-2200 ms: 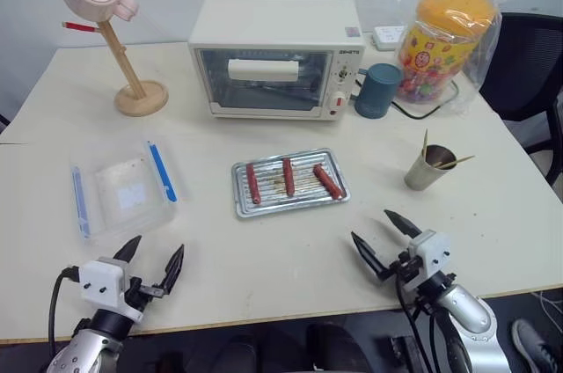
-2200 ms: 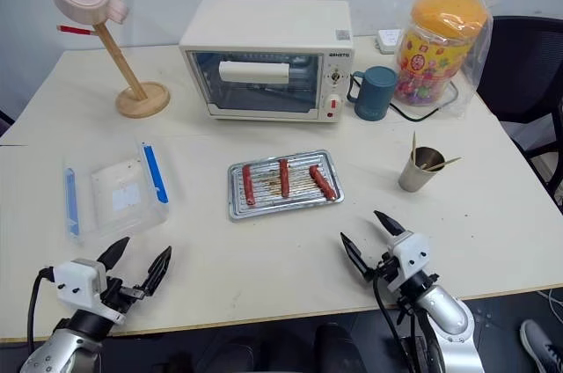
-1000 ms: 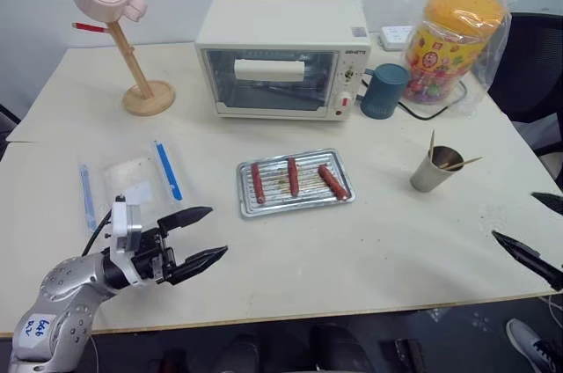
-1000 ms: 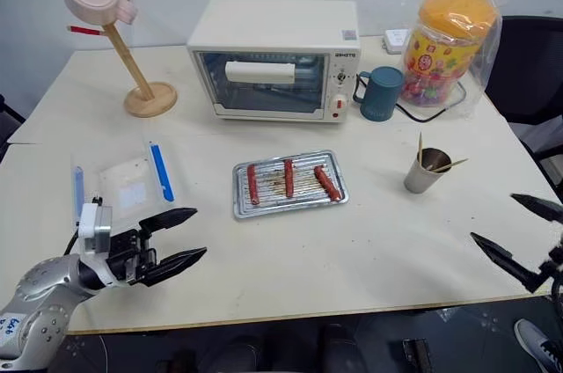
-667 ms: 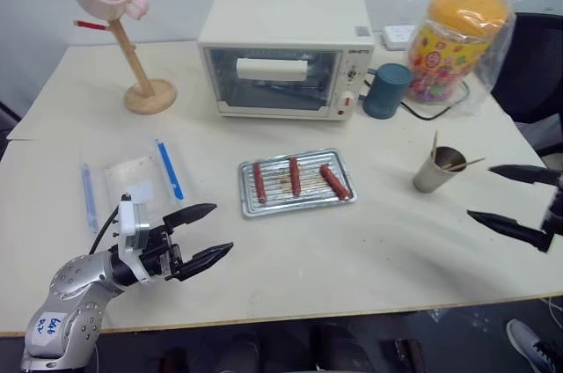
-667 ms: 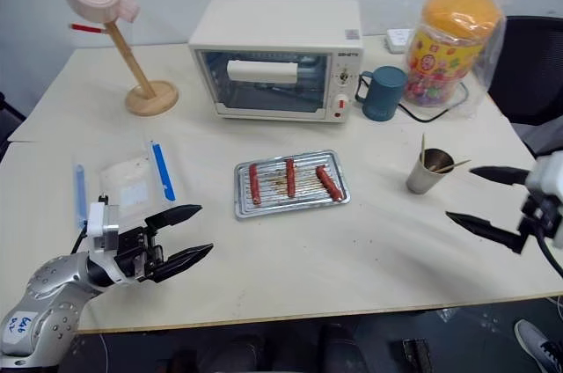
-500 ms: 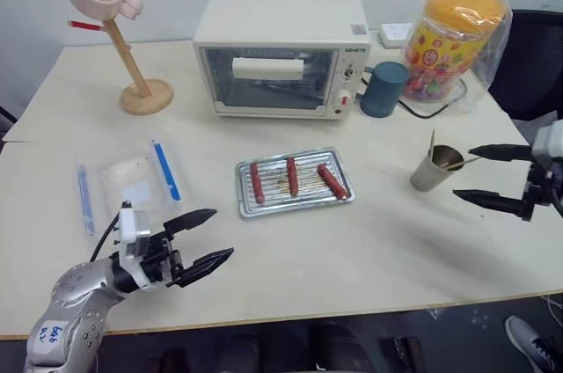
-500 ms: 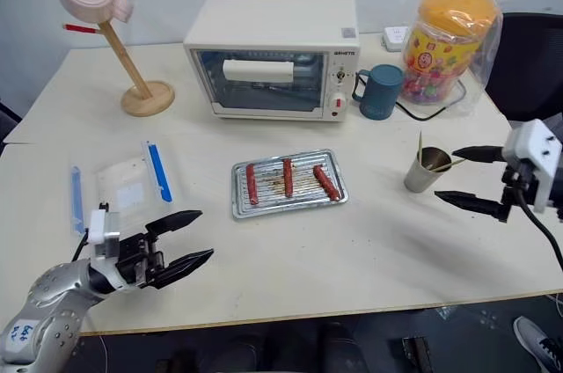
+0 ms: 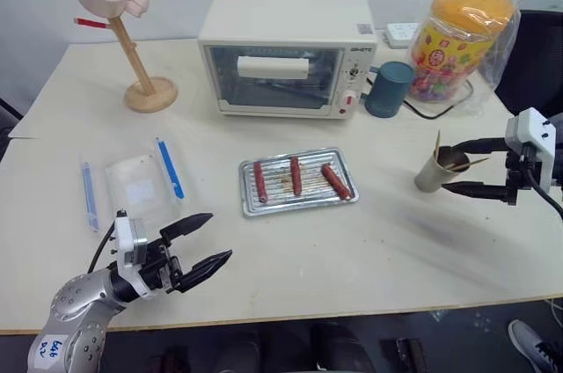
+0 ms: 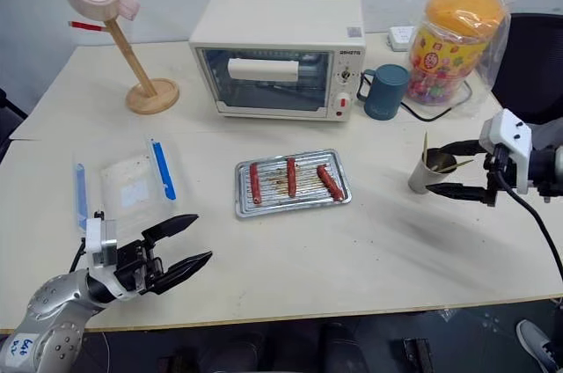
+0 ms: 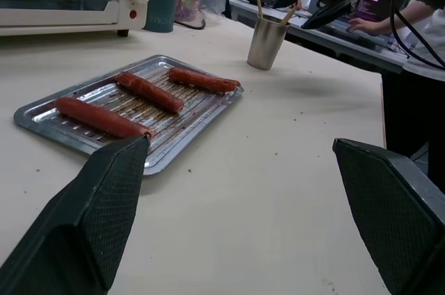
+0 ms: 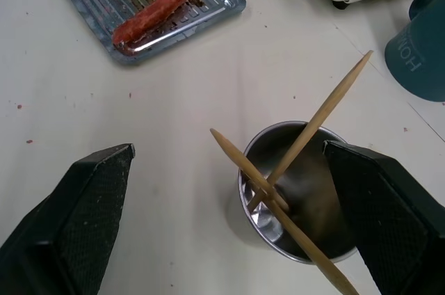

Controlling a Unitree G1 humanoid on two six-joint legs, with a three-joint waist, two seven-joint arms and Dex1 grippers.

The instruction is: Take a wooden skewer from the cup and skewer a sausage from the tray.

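Observation:
The dull-silver cup [image 9: 431, 174] stands at the table's right with wooden skewers [image 12: 318, 120] leaning out of it. My right gripper [image 9: 442, 167] is open just above it, with a finger to each side of the skewer tips and nothing held. Three reddish sausages [image 9: 296, 176] lie side by side on the steel tray [image 9: 249, 208] mid-table. Near the front left, my left gripper [image 9: 221, 235] is open and empty, pointing toward the tray. The left wrist view shows the tray [image 11: 182, 125], the cup [image 11: 268, 43] and the right gripper [image 11: 313, 3].
A white toaster oven [image 9: 286, 52] stands at the back, with a teal mug [image 9: 388, 90] and a bagged candy jar [image 9: 457, 30] to its right. A clear box with blue clips [image 9: 136, 190] lies left of the tray. A pink stand [image 9: 149, 93] is back left.
My right gripper has swung in from the table's right edge to the cup and now hovers open over it. The left gripper has risen and turned, still open.

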